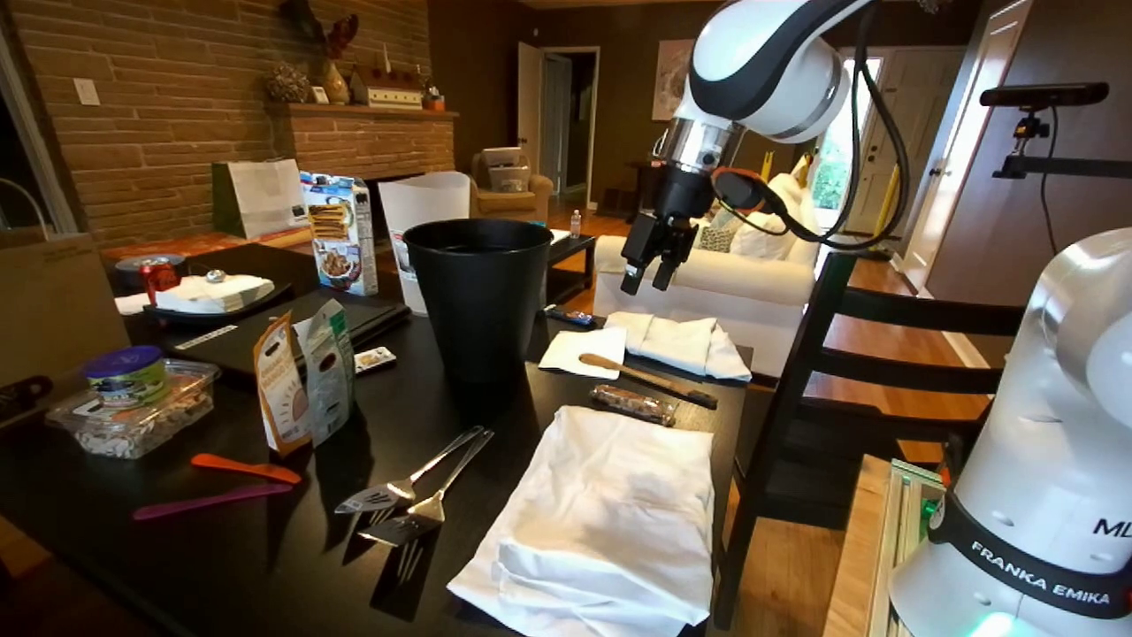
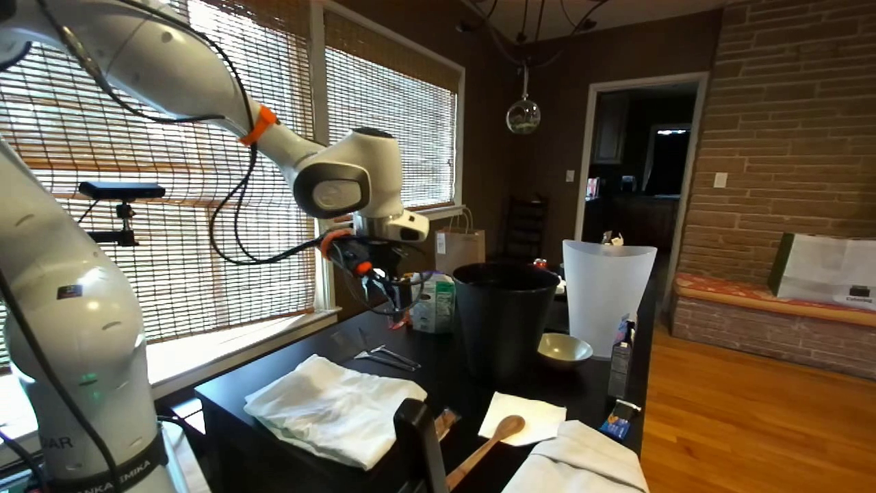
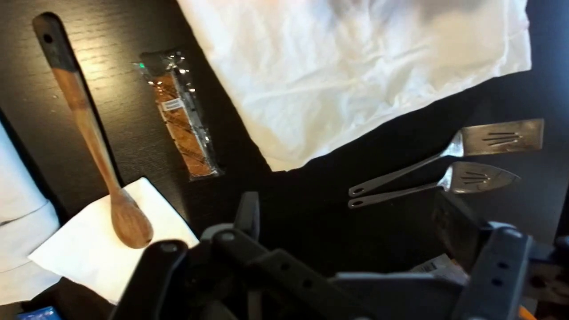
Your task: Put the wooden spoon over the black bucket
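Spoon (image 3: 91,129) lay left of the gripper (image 3: 353,218) in the wrist view, bowl end nearer the parted, empty jaws, handle slanting up-left.

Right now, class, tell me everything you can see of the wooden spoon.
The wooden spoon is brown, with an oval head and a long, slim handle ending in a dark grey section pierced by a hole. It lies unheld, its head on a white napkin and its handle extending over the dark table, beside a wrapped bar. Which way the head faces is unclear.
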Robot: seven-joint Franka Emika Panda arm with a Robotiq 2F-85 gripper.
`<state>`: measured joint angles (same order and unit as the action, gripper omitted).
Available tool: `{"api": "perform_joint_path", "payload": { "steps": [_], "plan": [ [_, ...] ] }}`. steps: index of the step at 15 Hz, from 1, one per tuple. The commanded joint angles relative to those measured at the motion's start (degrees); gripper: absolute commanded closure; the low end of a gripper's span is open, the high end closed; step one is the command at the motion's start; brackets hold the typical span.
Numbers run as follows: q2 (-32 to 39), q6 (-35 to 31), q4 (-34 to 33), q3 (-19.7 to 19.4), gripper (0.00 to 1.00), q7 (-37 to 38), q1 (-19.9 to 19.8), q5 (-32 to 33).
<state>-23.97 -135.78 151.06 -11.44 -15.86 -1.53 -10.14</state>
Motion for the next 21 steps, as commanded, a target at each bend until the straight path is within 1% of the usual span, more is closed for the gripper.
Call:
{"api": "perform_joint_path", "payload": {
  "steps": [1,2,4,8,9,11,12,14,18,20,21],
  "plan": [
    [9.2,-1.5,-5.3,-2.8,0.00,-7.0,-2.3,4.7],
    [4.0,-0.2,-2.1,-1.7,0.00,-4.2,-1.7,2.2],
    [5.9,-0.5,-2.8,-2.0,0.00,-4.8,-2.2,2.3],
    [5.3,-0.5,-2.8,-1.4,0.00,-4.5,-2.0,2.4],
    [6.7,-0.6,-2.7,-1.5,0.00,-4.2,-2.3,2.8],
    [9.6,-7.2,-2.1,-3.3,0.00,-9.8,-1.7,1.4],
    [10.9,-8.6,-2.2,-4.2,0.00,-11.6,-1.4,0.1],
    [14.7,-11.2,-3.0,-5.3,0.00,-14.6,-1.8,-0.4],
    [22.5,-16.0,-4.7,-6.2,0.00,-17.2,-4.2,0.2],
    [25.9,-17.6,-6.4,-5.7,0.00,-18.8,-5.9,0.9],
    [27.5,-17.2,-7.5,-5.3,0.00,-18.9,-6.9,0.9]
  ]
}}
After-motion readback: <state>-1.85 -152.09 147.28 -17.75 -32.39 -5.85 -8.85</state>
